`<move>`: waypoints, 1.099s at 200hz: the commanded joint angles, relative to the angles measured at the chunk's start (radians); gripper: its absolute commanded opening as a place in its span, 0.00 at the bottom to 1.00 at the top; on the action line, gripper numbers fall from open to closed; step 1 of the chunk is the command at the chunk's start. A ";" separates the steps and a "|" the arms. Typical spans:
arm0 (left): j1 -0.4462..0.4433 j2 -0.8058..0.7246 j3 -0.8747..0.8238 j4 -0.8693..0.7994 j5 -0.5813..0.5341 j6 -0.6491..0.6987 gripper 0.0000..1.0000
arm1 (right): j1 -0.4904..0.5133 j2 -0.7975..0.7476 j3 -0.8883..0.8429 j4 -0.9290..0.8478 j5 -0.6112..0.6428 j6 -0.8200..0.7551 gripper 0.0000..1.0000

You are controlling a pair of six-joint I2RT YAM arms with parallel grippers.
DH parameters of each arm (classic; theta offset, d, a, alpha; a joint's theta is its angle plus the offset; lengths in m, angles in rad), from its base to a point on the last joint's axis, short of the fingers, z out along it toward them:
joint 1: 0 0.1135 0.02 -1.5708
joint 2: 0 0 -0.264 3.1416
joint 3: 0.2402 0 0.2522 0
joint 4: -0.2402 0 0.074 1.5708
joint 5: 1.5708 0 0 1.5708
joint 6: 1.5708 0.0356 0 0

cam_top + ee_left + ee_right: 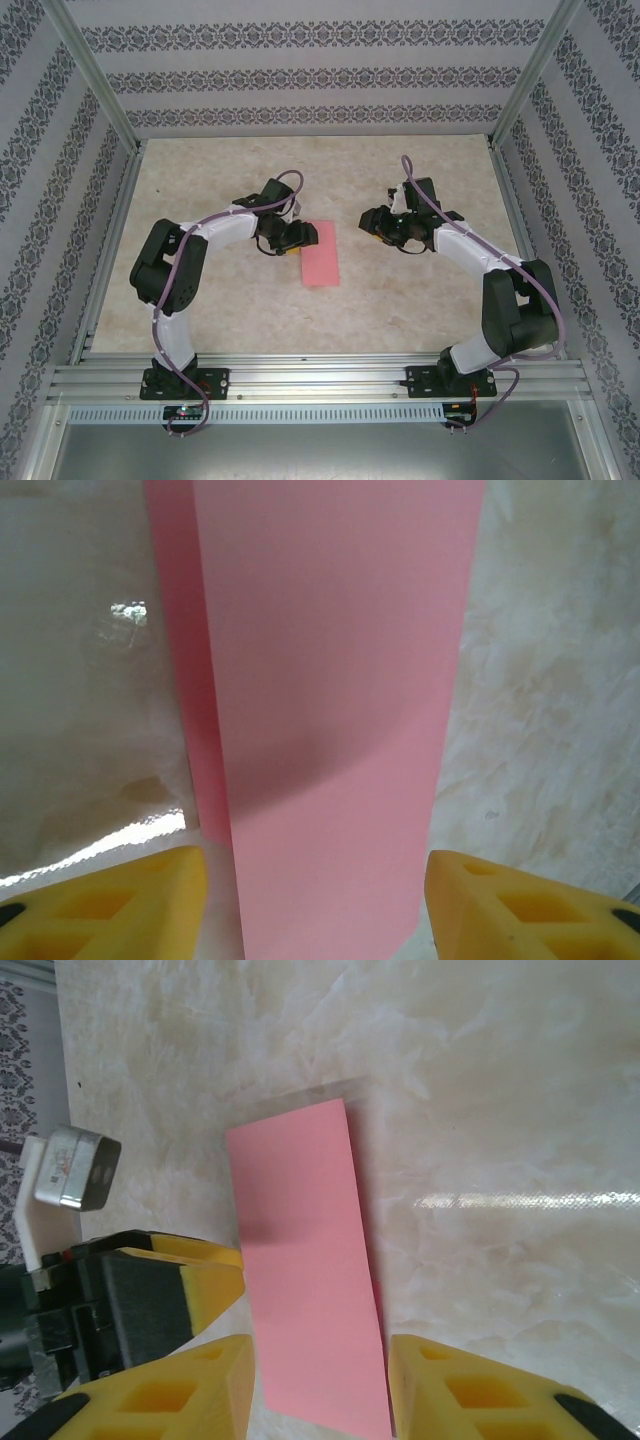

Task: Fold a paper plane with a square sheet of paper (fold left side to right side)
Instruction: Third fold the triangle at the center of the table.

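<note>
The square sheet of paper (320,255) lies flat on the table, folded into a narrow pink rectangle. In the left wrist view the paper's (330,700) upper layer leaves a thin strip of the lower layer showing along its left side. My left gripper (290,238) is at the paper's left edge and stands open (315,920), its yellow fingertips (520,905) either side of the sheet without pinching it. My right gripper (376,227) hovers to the right of the paper, apart from it, and is open (320,1390). The paper (305,1280) shows between its fingers.
The marbled tabletop (420,300) is boxed in by patterned walls and aluminium posts (95,75), with a rail (320,378) along the near edge. In the right wrist view, the left arm's finger (195,1280) and silver camera housing (72,1165) sit beside the paper.
</note>
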 commanded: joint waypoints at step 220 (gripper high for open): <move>0.000 -0.009 0.003 -0.006 0.041 -0.014 0.05 | 0.732 -0.054 -0.171 0.182 0.659 -0.668 0.55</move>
